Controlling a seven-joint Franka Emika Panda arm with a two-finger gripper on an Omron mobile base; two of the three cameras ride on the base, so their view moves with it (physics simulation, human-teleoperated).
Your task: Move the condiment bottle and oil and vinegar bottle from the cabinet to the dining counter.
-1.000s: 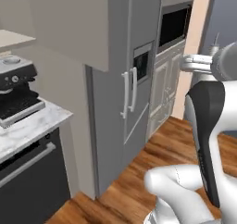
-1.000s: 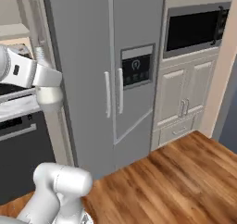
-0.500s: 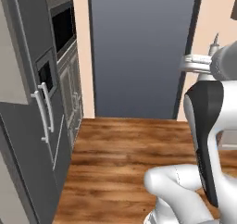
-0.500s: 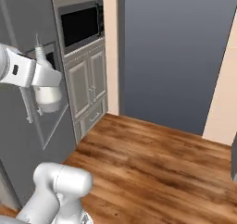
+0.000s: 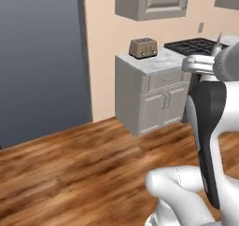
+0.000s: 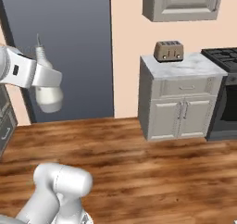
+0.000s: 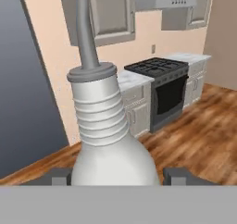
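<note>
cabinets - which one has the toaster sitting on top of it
The low base cabinet beside the stove: the toaster sits on its marble top. The wall cabinet hangs above, carrying nothing.

The oil and vinegar bottle [image 7: 111, 140] stands between my gripper's fingers; its spout runs off the hand view's top. The stove [image 6: 224, 93] is cut by the frame edge, perhaps halfway.

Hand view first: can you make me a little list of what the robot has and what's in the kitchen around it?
held: oil and vinegar bottle, pale, slim spout
gripper: gripper shut on the bottle, a finger at each side
ahead: black stove
counter: toaster on marble-topped cabinet
floor: wooden floor
wall: peach, upper cabinet
</note>
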